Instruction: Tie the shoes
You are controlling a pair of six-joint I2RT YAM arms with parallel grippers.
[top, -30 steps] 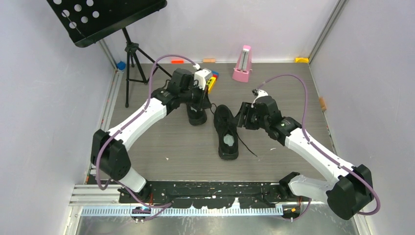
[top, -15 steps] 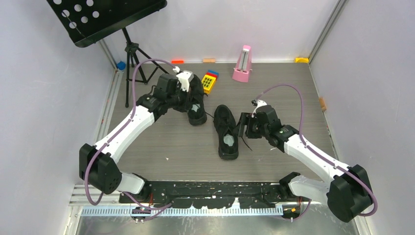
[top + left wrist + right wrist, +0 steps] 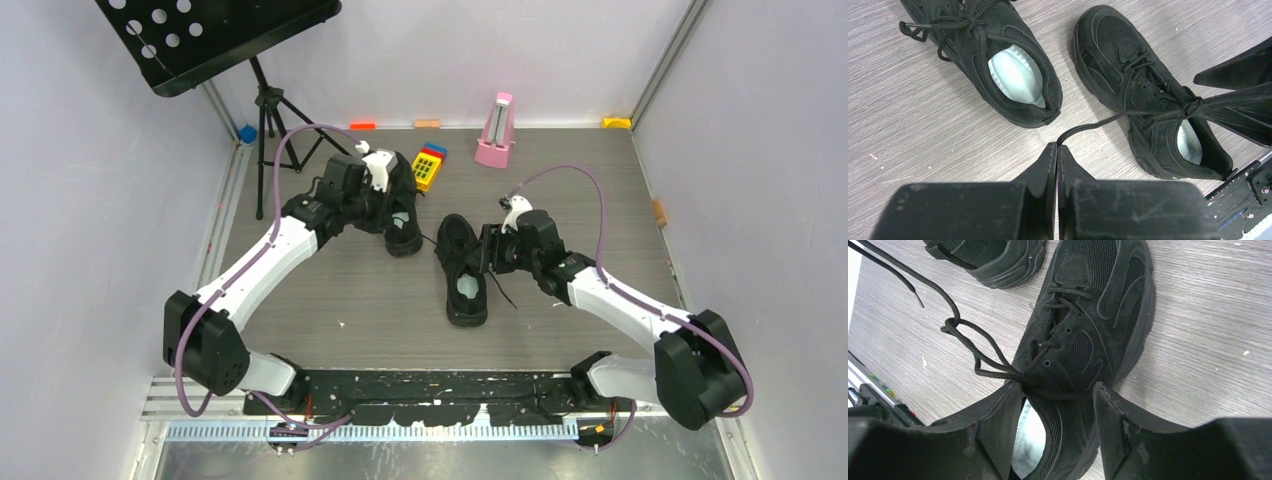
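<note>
Two black shoes lie side by side on the grey table. The far shoe (image 3: 402,228) (image 3: 998,65) has a tied bow (image 3: 948,25). The near shoe (image 3: 463,272) (image 3: 1148,95) (image 3: 1088,330) has loose laces. My left gripper (image 3: 396,206) (image 3: 1058,146) is shut on the end of one lace (image 3: 1098,125), which runs from the near shoe's top eyelets. My right gripper (image 3: 487,250) (image 3: 1055,397) is open, its fingers (image 3: 998,425) astride the near shoe's tongue and lace crossing. A lace loop (image 3: 973,347) hangs to the left of it.
A black music stand (image 3: 220,30) on a tripod stands at the back left. A pink metronome (image 3: 495,130) and a coloured block toy (image 3: 428,166) sit near the back wall. A loose lace end (image 3: 505,296) trails right of the near shoe.
My left gripper has drawn back to the left, away from the block toy, with the lace in it. My right gripper has moved left onto the near shoe.
</note>
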